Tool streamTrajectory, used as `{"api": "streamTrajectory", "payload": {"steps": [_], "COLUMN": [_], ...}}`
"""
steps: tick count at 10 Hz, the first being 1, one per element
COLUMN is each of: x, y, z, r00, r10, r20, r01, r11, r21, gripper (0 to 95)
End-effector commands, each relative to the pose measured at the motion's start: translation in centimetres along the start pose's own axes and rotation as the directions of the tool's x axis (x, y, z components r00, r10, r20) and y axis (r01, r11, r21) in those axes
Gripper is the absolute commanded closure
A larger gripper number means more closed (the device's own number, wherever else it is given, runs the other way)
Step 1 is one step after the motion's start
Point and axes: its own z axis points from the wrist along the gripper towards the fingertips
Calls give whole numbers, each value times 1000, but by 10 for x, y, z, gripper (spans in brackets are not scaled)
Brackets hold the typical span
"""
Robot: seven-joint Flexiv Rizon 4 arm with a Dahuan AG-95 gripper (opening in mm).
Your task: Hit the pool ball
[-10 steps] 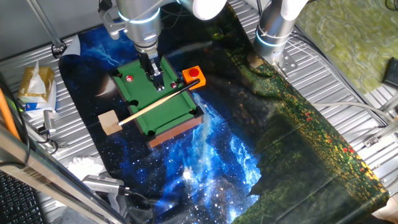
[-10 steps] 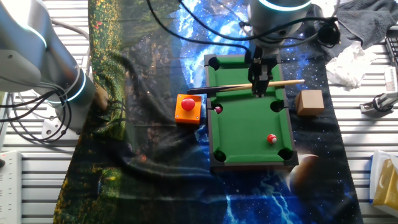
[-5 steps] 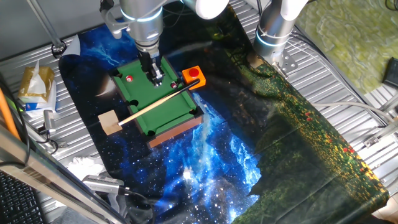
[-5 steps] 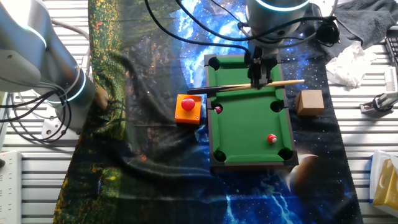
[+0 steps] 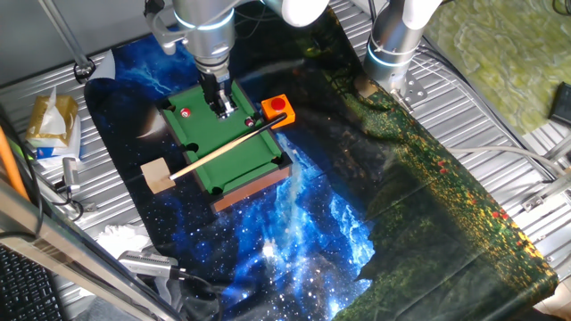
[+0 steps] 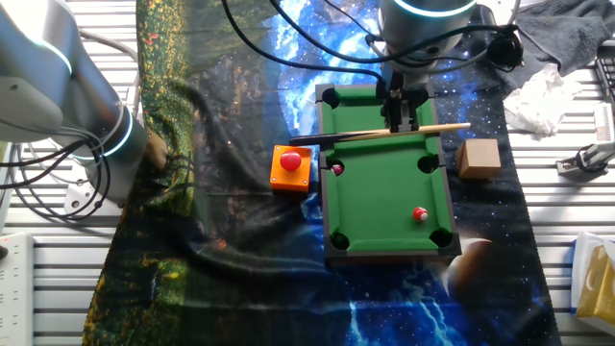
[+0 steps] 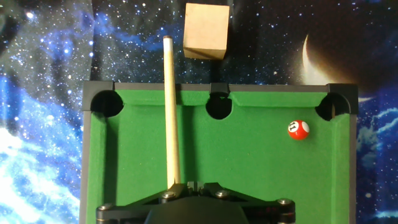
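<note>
Gripper (image 6: 402, 123) is seen low over the miniature pool table (image 6: 384, 183), just above the wooden cue (image 6: 384, 135) lying across it; the fingers are closed. Farther along the felt, toward the right, the pool ball (image 7: 298, 130) is found near a corner pocket (image 7: 328, 105), well apart from the cue. Beyond the rail, a wooden cube (image 7: 206, 30) is seen. Step judged: cue pickup. Next, a firm grasp and aiming at the ball are called for.

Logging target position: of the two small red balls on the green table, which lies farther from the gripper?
The pool ball, bright red with a whitish spot, near a corner pocket. The darker ball sits against the rail nearer the gripper.
</note>
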Motion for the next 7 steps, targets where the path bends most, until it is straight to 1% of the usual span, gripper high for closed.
{"api": "streamTrajectory", "payload": {"steps": [1, 4, 6, 7], "x": [0, 0, 0, 0], "y": [0, 0, 0, 0], "z": [0, 0, 0, -1], "r00": [1000, 1000, 1000, 1000], "r10": [-3, -7, 11, 9], "r20": [0, -1, -2, -2], "r01": [3, 7, -11, -9], "r11": [1000, 1000, 1000, 1000], "r21": [1, 1, -1, -4], "gripper": [950, 950, 950, 760]}}
